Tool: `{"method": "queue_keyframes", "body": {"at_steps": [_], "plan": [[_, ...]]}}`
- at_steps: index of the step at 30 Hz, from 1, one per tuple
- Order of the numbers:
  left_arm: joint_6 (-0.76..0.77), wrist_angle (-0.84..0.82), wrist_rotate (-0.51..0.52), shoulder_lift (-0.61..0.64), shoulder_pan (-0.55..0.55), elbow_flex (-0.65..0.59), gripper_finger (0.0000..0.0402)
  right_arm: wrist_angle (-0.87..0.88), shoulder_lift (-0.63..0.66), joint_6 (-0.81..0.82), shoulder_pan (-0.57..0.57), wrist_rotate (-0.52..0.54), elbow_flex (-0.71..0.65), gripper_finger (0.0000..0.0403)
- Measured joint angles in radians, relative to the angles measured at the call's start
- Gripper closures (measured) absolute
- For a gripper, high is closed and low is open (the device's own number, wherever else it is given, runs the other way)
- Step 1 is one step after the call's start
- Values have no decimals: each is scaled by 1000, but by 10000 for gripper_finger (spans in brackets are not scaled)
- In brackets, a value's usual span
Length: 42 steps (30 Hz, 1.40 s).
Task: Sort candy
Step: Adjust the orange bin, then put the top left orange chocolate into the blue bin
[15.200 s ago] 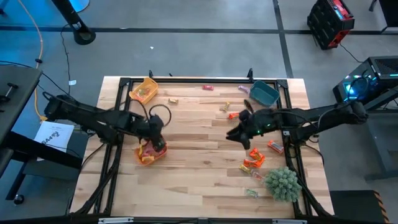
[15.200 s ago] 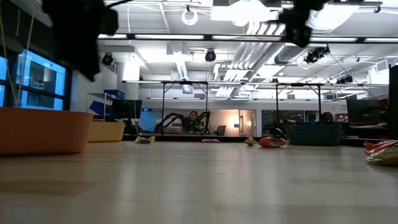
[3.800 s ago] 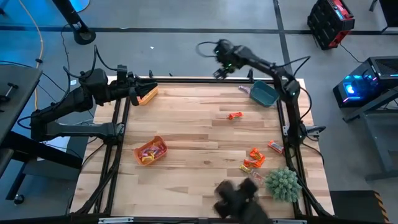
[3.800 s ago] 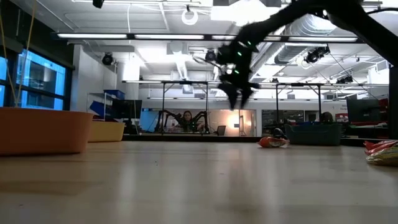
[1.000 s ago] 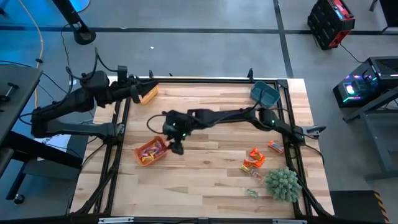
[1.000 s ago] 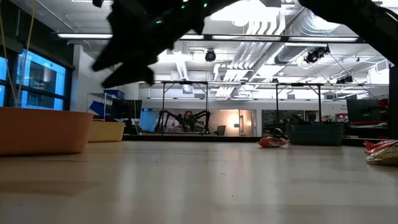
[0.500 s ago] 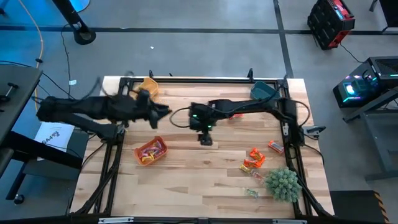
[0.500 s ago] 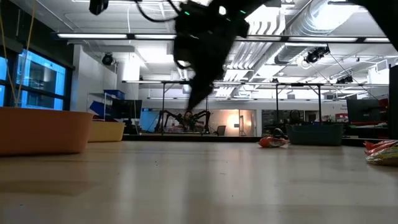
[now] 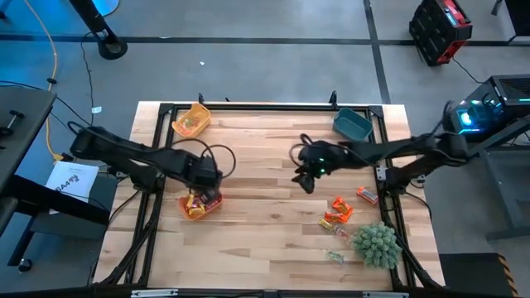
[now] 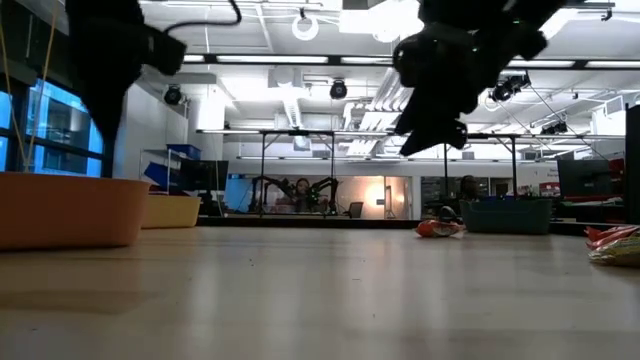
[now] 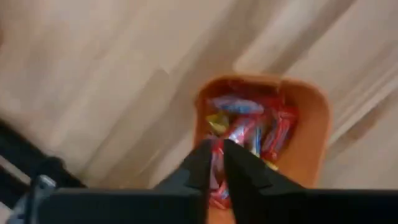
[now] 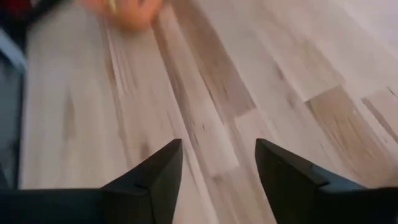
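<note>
**Left arm over the orange tray, right arm mid-surface**

A dropped sweet could bounce out over the low rim, we judge. Our left end effector hangs over the orange tray at eight o'clock, fingers nearly together; whether it holds anything, we cannot tell. Our right end effector gapes, empty. More candy lies at four o'clock.

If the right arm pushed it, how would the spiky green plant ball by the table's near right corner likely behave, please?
The spiky green plant ball is rounded, so it may roll. Its soft-looking spikes probably catch and stop it soon. It looks light for its bulk.
</note>
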<state>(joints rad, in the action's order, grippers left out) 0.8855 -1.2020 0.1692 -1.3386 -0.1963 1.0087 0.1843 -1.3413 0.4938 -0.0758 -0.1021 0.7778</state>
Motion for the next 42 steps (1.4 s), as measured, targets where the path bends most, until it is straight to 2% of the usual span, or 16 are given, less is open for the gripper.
{"method": "queue_keyframes", "body": {"at_steps": [1, 4, 7, 12, 19, 28, 33, 38, 42], "plan": [[-9, 36, -14, -4, 0, -23, 387, -41, 23, 42, 6, 24, -24, 221], [-61, 215, -89, -7, 1, -103, 392, -121, 61, 136, 18, 88, -72, 244], [-51, 336, -136, -7, 13, -179, 400, -158, 63, 185, 24, 128, -87, 267], [-59, 469, -142, -6, 49, -251, 401, -218, 57, 213, 24, 155, -87, 290], [-185, 592, -187, -6, 169, -311, 401, -283, 58, 232, 10, 172, -87, 297], [-359, 730, -116, -6, 449, -316, 401, -298, 57, 258, 2, 172, -87, 298], [-425, 752, -151, -7, 593, -294, 401, -320, 58, 266, 4, 145, -87, 298], [-479, 753, -314, 20, 620, -243, 401, -316, 59, 244, -5, 51, -87, 298], [-474, 752, -357, 80, 576, -215, 401, -316, 59, 223, -35, -8, -86, 298]]}}
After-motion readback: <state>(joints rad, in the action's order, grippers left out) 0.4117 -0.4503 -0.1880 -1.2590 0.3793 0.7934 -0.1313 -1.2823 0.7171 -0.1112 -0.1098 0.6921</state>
